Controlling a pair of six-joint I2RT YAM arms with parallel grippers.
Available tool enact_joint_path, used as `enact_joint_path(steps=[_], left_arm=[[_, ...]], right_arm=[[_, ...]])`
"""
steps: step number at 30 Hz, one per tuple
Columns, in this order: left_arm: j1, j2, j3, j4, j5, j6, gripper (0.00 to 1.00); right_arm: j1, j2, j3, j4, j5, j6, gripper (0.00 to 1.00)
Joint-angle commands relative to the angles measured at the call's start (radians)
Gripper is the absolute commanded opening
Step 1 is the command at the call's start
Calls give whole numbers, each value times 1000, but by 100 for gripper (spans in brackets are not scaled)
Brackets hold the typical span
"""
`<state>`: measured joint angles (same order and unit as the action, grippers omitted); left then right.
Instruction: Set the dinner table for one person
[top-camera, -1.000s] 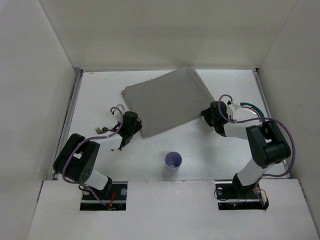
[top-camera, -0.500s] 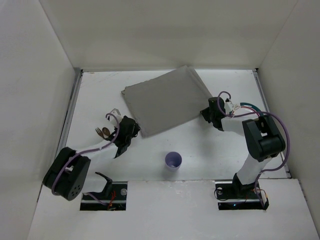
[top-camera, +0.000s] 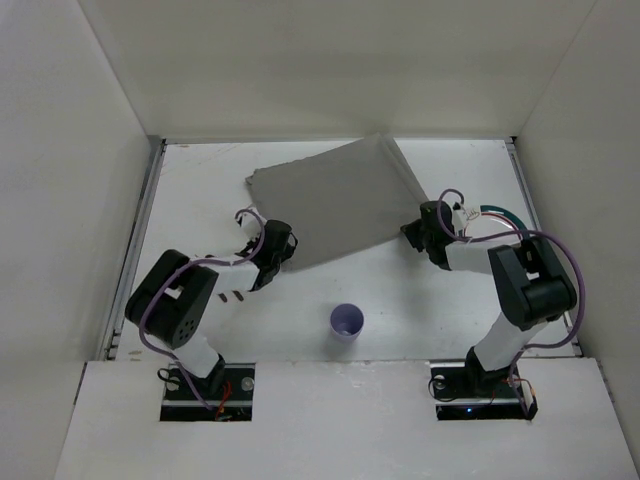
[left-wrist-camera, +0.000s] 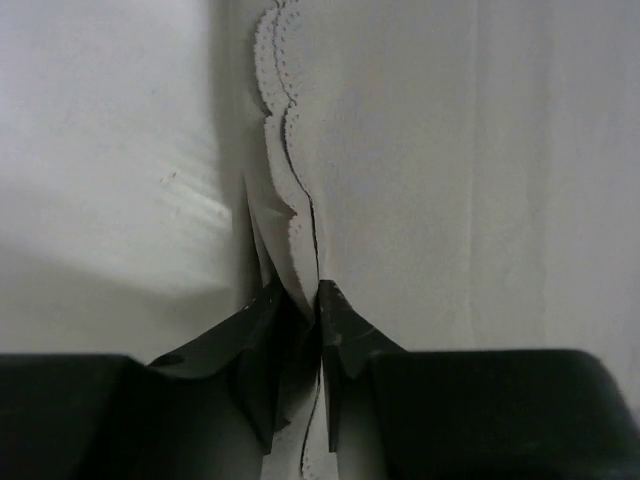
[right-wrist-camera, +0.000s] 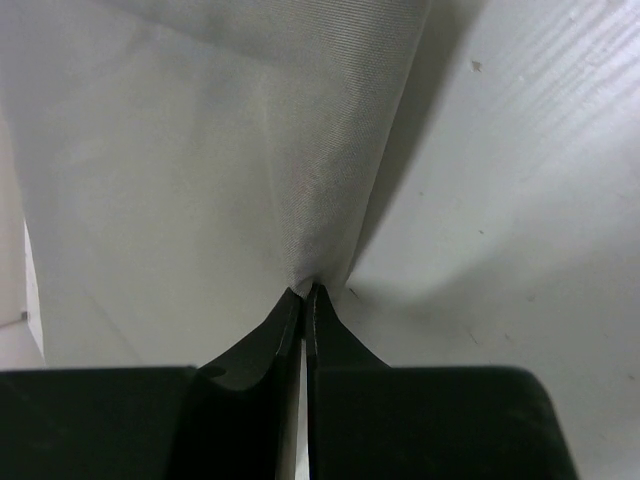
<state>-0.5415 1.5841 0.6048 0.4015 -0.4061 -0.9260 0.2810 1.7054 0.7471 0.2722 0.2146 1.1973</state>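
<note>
The dinner table (top-camera: 400, 290) is a wide white tabletop. A grey cloth placemat (top-camera: 335, 205) lies askew on its far half. My left gripper (top-camera: 283, 243) is at the mat's near-left corner. In the left wrist view the left gripper (left-wrist-camera: 310, 295) is shut on the placemat's (left-wrist-camera: 450, 180) scalloped edge. My right gripper (top-camera: 413, 232) is at the mat's near-right corner. In the right wrist view the right gripper (right-wrist-camera: 305, 292) is shut on a pinched-up tip of the placemat (right-wrist-camera: 200, 150).
A small purple cup (top-camera: 347, 321) stands upright near the table's front edge, between the two arms. Two small dark bits (top-camera: 232, 296) lie beside the left arm, too small to identify. Metal rails (top-camera: 140, 230) and white walls bound the table.
The left gripper has swung right to the placemat's near-left corner and closed on its edge. The right gripper has closed on the near-right corner.
</note>
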Motion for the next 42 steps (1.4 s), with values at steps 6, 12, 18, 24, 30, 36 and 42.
enact_joint_path(steps=[6, 12, 18, 24, 30, 36, 42], left_arm=[[96, 88, 133, 43, 19, 65, 10], [163, 177, 220, 22, 62, 102, 10], [194, 152, 205, 11, 59, 104, 10], [196, 96, 121, 10, 47, 81, 9], [190, 41, 52, 8, 30, 58, 9], [196, -1, 36, 0, 15, 87, 14], [206, -19, 49, -18, 10, 111, 21]], right_arm=[[54, -90, -132, 73, -44, -2, 2], [112, -119, -209, 107, -47, -10, 3], [145, -127, -258, 127, -53, -11, 3], [148, -148, -285, 139, -67, -27, 3], [152, -173, -298, 139, -69, -35, 4], [169, -210, -308, 125, -60, -38, 7], [185, -262, -330, 122, -57, -24, 18]])
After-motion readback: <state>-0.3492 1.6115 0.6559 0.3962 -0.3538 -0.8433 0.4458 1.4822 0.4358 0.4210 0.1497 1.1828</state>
